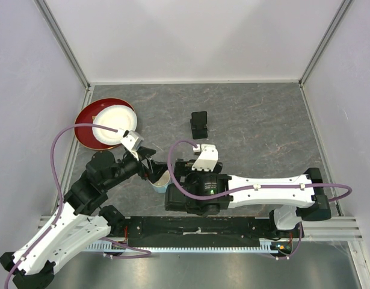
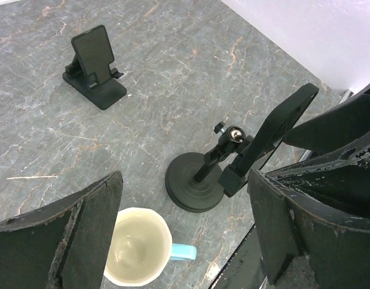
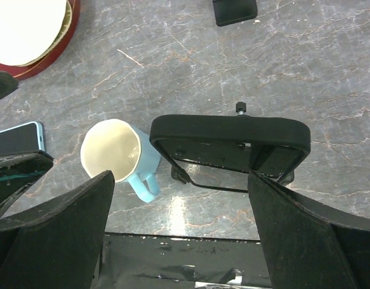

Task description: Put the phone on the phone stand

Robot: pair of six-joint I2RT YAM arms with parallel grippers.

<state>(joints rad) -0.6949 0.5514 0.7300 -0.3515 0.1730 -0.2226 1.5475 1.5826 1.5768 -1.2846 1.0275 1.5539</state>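
Observation:
A phone (image 3: 16,141) with a dark screen and a light blue edge lies at the left edge of the right wrist view, beside one left finger; the other views do not show it. A small black phone stand (image 1: 199,123) stands empty in the middle of the table, and shows in the left wrist view (image 2: 93,66) and the right wrist view (image 3: 234,11). A black round-based holder (image 2: 194,180) with a clamp cradle (image 3: 230,139) stands close in front of both grippers. My left gripper (image 2: 185,177) is open and empty. My right gripper (image 3: 181,177) is open and empty just behind the cradle.
A light blue mug with a blue handle (image 1: 160,180) stands between the two grippers, low in the left wrist view (image 2: 138,253) and left of the cradle (image 3: 115,153). A red plate with a white dish (image 1: 106,123) sits at the far left. A black rail (image 1: 197,226) runs along the near edge.

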